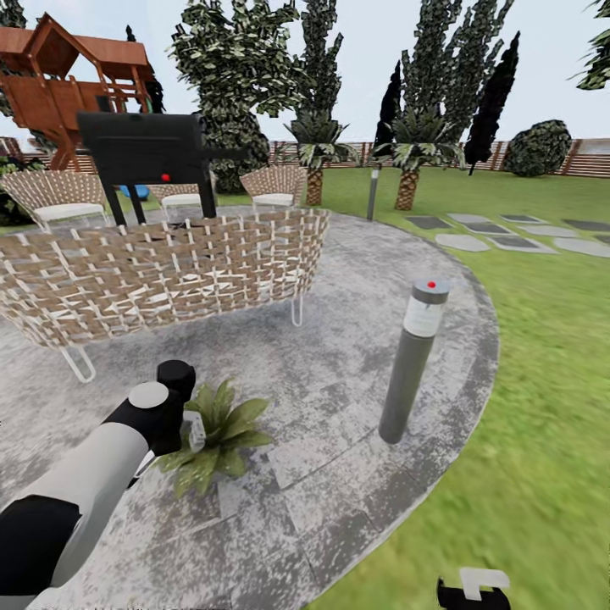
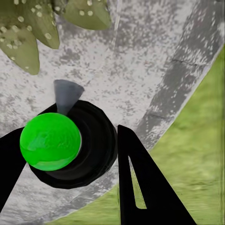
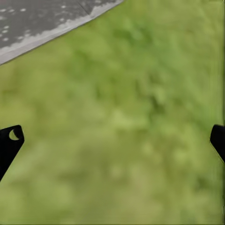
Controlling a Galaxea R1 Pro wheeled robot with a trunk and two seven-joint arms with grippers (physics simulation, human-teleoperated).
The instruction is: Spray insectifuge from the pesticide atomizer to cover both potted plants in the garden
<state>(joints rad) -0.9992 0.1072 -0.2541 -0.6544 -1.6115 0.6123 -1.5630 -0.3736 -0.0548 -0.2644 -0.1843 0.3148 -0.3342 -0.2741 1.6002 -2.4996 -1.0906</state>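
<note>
While clamped, left gripper fingers hold the atomizer, green cap up | potted plant just beyond it on the patio | right gripper spread wide, empty, over lawn beside patio edge

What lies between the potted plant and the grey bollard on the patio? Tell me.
Nothing: in the head view, bare grey patio paving runs from the potted plant to the bollard.
</note>
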